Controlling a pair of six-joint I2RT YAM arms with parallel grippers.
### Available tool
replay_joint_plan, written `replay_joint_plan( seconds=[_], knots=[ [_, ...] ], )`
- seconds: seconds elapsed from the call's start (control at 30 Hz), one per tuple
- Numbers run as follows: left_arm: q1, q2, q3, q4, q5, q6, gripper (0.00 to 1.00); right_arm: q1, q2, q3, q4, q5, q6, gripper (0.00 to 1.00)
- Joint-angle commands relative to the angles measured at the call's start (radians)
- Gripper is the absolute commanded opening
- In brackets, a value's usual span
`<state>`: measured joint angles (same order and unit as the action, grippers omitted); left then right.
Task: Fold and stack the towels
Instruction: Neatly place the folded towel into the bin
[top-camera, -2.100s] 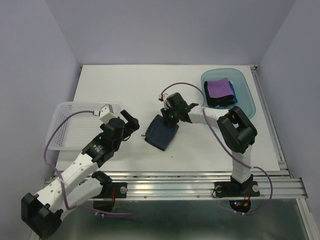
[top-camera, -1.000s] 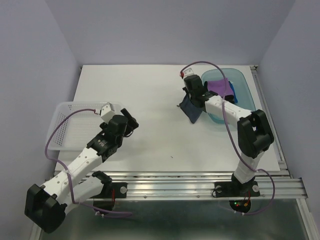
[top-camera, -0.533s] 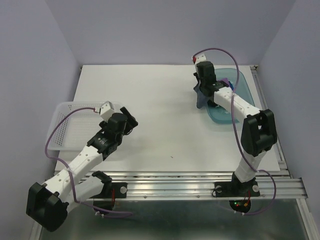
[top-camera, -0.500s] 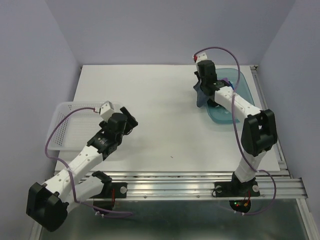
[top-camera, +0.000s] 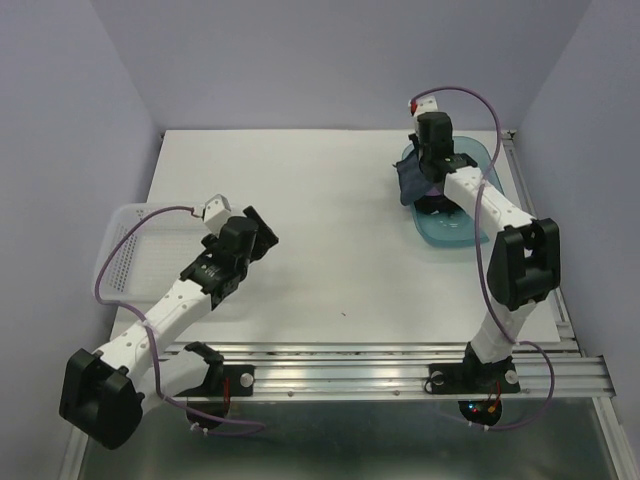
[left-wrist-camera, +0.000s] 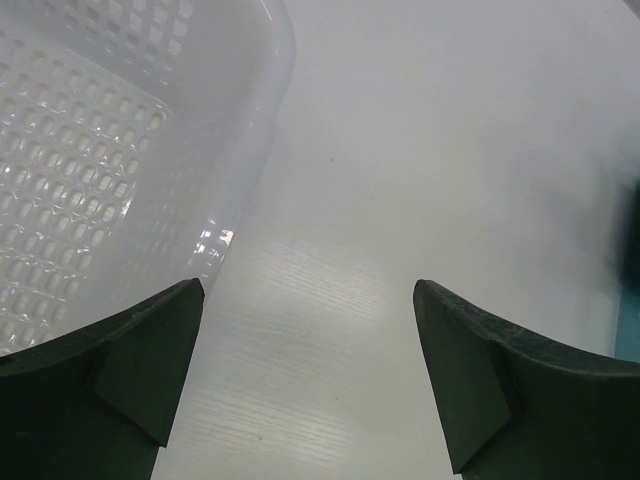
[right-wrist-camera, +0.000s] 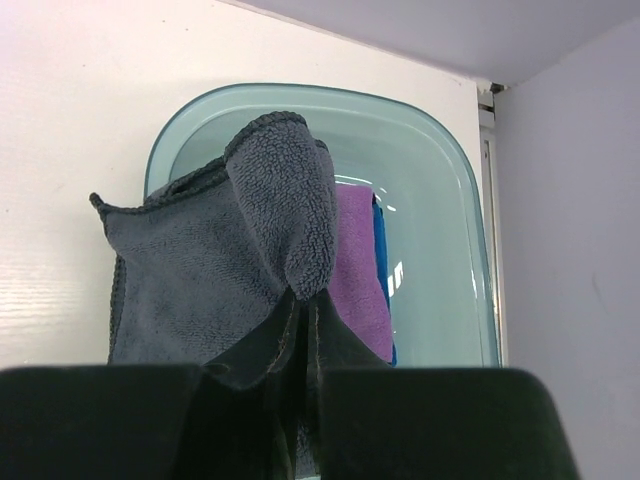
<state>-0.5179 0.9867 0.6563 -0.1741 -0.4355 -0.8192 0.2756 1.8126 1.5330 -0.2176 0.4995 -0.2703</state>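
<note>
The right gripper (right-wrist-camera: 300, 335) is pinched tight on the dark navy towel (right-wrist-camera: 210, 260), which hangs at the left side of the see-through teal tray (right-wrist-camera: 440, 190). The left gripper (left-wrist-camera: 308, 300) has its fingers wide apart and holds nothing, just beside the white basket (left-wrist-camera: 90, 150). Two seconds ago the dark towel lay in the middle of the table (left-wrist-camera: 430, 120). It is soft and fuzzy. A folded purple towel (right-wrist-camera: 360, 260) lies in the tray on a bright blue towel (right-wrist-camera: 381, 240). The plastic basket is full of little holes.
</note>
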Motion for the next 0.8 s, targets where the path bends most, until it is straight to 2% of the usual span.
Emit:
replay_joint_plan(
  seconds=[0.0, 0.77],
  knots=[
    [0.009, 0.030, 0.054, 0.031, 0.003, 0.022, 0.99, -0.033, 0.002, 0.067, 0.027, -0.027, 0.005, 0.01],
    [0.030, 0.110, 0.105, 0.045, 0.046, 0.058, 0.99, -0.151, 0.086, 0.078, 0.027, -0.110, 0.031, 0.01]
  ],
)
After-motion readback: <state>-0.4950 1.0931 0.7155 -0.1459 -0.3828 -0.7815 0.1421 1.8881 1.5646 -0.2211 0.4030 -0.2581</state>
